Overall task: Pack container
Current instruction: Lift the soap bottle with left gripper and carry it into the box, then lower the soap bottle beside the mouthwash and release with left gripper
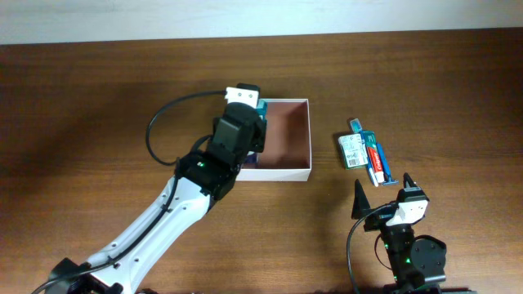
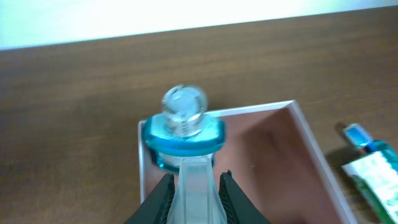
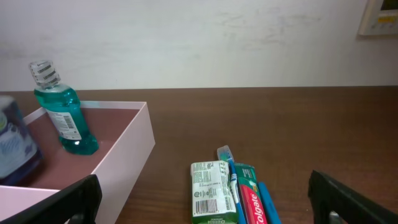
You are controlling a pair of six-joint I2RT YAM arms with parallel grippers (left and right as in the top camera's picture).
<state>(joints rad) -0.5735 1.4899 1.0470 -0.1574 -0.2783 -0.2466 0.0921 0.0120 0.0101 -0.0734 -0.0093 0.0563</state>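
The container is a shallow square box with white walls and a brownish-pink inside, at the table's middle. A small teal bottle with a clear cap stands upright in its far left corner, seen in the left wrist view and the right wrist view. My left gripper is over the container's left part, shut on a pale translucent item just in front of the teal bottle. A dark blue and white item shows inside the container. My right gripper is open and empty.
Right of the container lie a green and white box, a red and green toothpaste tube and a blue toothbrush, side by side. They lie just ahead of my right gripper.
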